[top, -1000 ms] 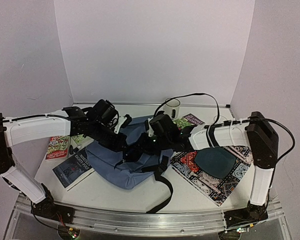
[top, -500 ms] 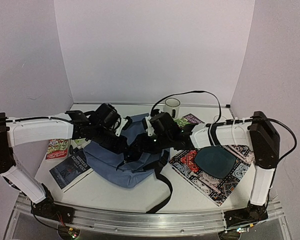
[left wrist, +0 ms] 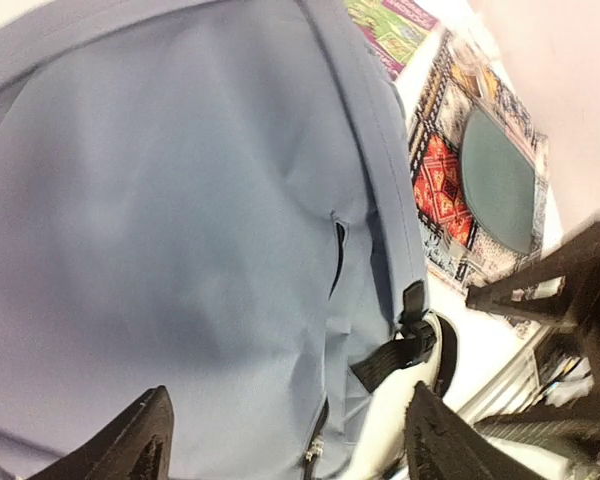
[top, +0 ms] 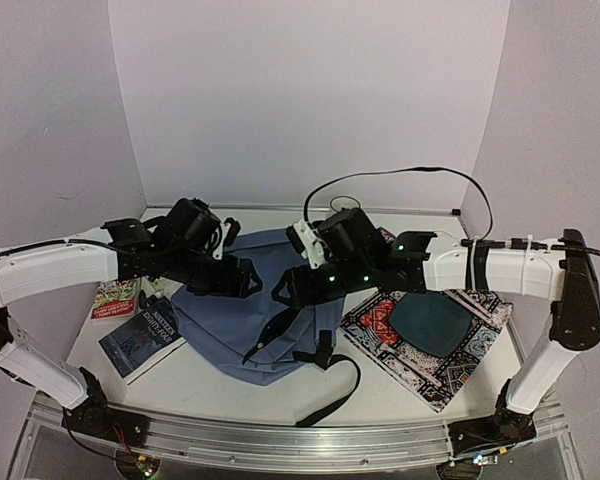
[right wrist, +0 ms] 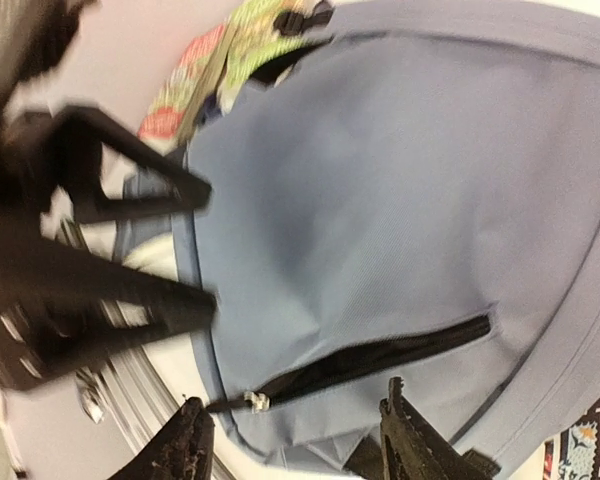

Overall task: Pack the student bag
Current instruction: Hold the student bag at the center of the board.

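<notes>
Student bag [top: 245, 330] is seen lying flat on the desk [top: 210, 385] between the left arm [top: 50, 265] and the right arm [top: 480, 268]. Its zipped pocket faces up and a black strap [top: 335, 395] trails toward the near edge. The left fingers [left wrist: 145, 445] and the right fingers [right wrist: 405, 440] are held just above the blue fabric, spread wide, with nothing clamped between them. A second ago both pairs were pressed into bunched fabric; since then they have been lifted and parted, and the bag is smoothed out. A patterned mat [top: 450, 365] carrying a dark teal plate [top: 430, 320] is placed to the right, and two books [top: 140, 338] to the left.
</notes>
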Robot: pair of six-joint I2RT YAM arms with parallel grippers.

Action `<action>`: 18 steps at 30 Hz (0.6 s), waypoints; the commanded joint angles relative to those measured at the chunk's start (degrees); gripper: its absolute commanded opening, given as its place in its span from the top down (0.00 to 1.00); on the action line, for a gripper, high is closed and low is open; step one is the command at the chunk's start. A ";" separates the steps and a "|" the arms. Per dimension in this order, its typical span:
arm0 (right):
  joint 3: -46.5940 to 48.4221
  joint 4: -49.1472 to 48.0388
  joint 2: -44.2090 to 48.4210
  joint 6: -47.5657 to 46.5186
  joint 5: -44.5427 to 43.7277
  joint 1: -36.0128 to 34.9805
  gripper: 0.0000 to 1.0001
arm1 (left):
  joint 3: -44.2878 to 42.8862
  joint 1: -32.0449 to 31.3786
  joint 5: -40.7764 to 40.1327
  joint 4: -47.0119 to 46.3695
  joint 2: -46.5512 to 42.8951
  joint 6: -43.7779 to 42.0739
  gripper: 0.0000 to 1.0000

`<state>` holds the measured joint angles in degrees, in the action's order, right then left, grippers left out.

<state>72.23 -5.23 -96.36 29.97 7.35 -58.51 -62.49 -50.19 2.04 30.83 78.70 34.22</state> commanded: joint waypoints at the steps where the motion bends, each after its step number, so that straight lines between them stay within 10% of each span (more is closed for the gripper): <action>1: 0.53 6.24 1.17 -6.23 -1.49 -2.66 0.40 | 5.62 0.18 -1.48 4.05 -4.05 15.49 0.17; 18: 5.09 9.03 -5.38 -22.69 -7.32 -13.80 0.22 | 23.91 0.01 -0.30 1.59 -15.17 38.55 0.12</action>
<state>74.12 1.40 -99.34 12.96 3.02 -70.99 -40.01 -50.19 0.22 36.84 62.72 67.90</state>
